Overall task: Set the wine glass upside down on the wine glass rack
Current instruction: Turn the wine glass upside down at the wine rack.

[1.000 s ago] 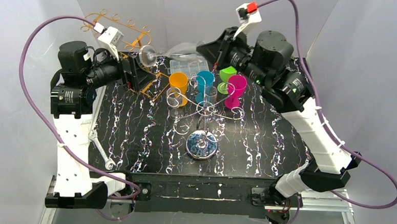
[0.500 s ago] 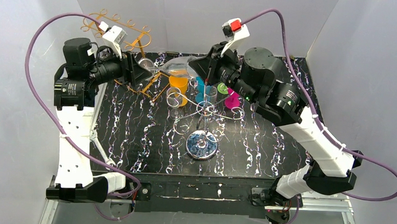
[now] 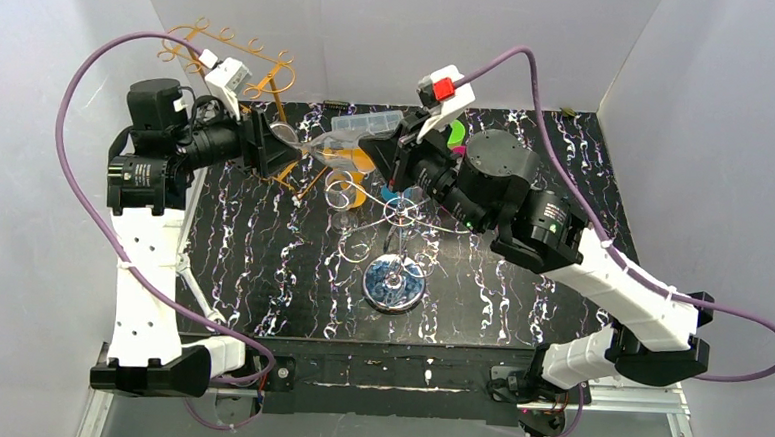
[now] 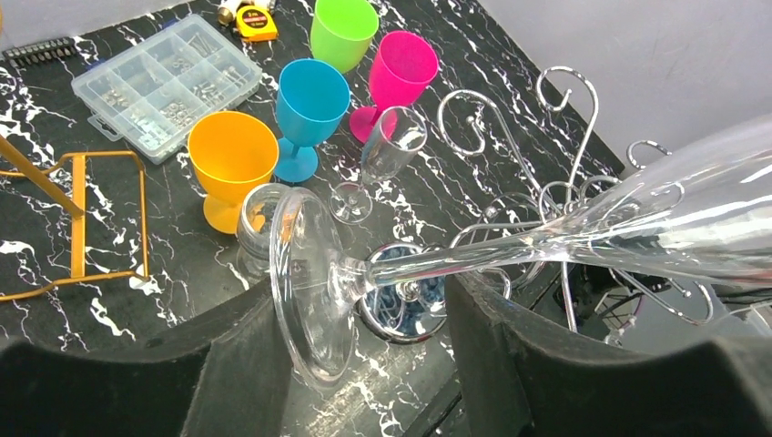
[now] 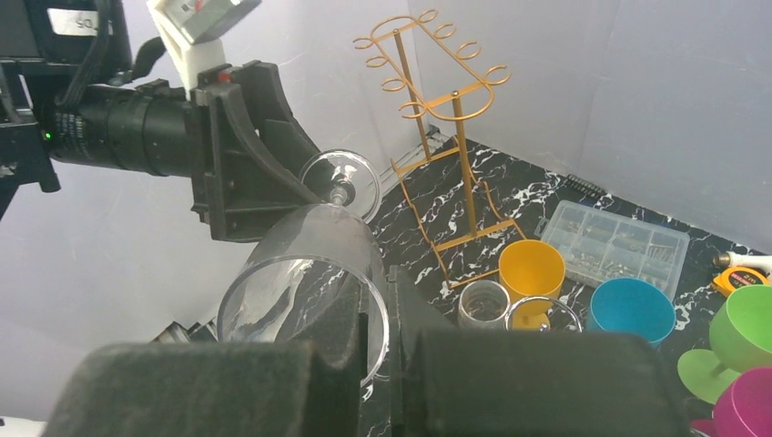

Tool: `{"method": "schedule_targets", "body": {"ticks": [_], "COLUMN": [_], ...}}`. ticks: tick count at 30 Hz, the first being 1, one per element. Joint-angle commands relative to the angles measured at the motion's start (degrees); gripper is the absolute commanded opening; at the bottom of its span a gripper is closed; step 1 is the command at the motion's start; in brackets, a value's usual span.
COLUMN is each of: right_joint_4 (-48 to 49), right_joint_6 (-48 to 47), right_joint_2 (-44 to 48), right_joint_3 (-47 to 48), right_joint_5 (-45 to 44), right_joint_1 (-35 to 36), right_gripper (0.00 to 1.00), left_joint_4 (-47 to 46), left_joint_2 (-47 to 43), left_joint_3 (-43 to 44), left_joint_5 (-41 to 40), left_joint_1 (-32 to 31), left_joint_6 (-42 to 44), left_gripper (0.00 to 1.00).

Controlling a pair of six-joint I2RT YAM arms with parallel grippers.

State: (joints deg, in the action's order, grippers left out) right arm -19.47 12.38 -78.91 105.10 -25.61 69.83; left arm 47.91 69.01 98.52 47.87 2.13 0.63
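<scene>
The clear wine glass (image 3: pixel 319 147) hangs level above the table's far left, spanning both grippers. My right gripper (image 3: pixel 385 154) is shut on the bowl's rim (image 5: pixel 364 300), one finger inside the bowl and one outside. My left gripper (image 4: pixel 364 291) has closed in on the foot end. The round foot (image 4: pixel 309 282) lies against its left finger, and the stem (image 4: pixel 428 262) rests on the right finger's edge. A silver wire rack (image 3: pixel 393 284) on a chrome base stands mid-table. A gold wire rack (image 5: pixel 437 91) stands at the far left corner.
Orange (image 4: pixel 232 155), blue (image 4: pixel 311 96), green (image 4: pixel 343 27) and pink (image 4: pixel 401 64) cups cluster behind the silver rack. Beside them are a slim clear glass (image 4: pixel 387 155) and a small jar (image 4: pixel 259 214). A clear parts box (image 4: pixel 168 82) sits behind; a wrench (image 3: pixel 197 294) lies left.
My right arm has carried the wine glass left and forward, bringing its foot between the left fingers. The left jaws have narrowed from wide open onto the foot end.
</scene>
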Motion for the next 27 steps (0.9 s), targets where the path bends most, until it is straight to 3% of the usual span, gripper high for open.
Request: {"method": "schedule_targets", "body": {"ticks": [1,8,12,16,18,22,27], "right_joint_4": [7.38,6.09,5.8,5.82,5.52,2.9,3.04], "right_joint_6": [-2.68,-4.65,-4.73,-4.57,-3.58,-1.49,0.03], "right_joint_2": [1.5,0.41,0.0,0.08,0.1,0.09,2.35], "right_joint_3": [1.06,3.71,3.67,2.61,1.89,0.98,-2.85], "right_joint_5": [-1.87,-1.98,-2.03,-2.67,-2.97,-2.95,-4.03], "right_joint_1": [1.7,2.35,3.19,4.13,4.33,4.35,4.35], "right_gripper": [0.01,0.01,0.01,0.01,0.01,0.01,0.01], "left_joint_4": [2.04,2.85,1.3,-1.2,-3.39,-6.32,-5.69], "left_joint_2": [-1.37,-4.46,-5.18,-5.9,-6.22,-5.48,-4.47], "left_joint_3": [-1.22,-5.09,-5.51,-5.86,-6.04,-3.75,-0.9], "left_joint_5": [2.28,1.11,-1.73,-5.34,-7.79,-11.03,-8.95], "left_joint_1": [-0.08,-0.07,-0.05,-0.11,-0.11,-0.11,-0.11], "left_joint_6": [2.09,4.94,4.54,4.41,4.72,4.88,6.4], "left_gripper": [0.53,0.47,0.29,0.03,0.0,0.01,0.25]}}
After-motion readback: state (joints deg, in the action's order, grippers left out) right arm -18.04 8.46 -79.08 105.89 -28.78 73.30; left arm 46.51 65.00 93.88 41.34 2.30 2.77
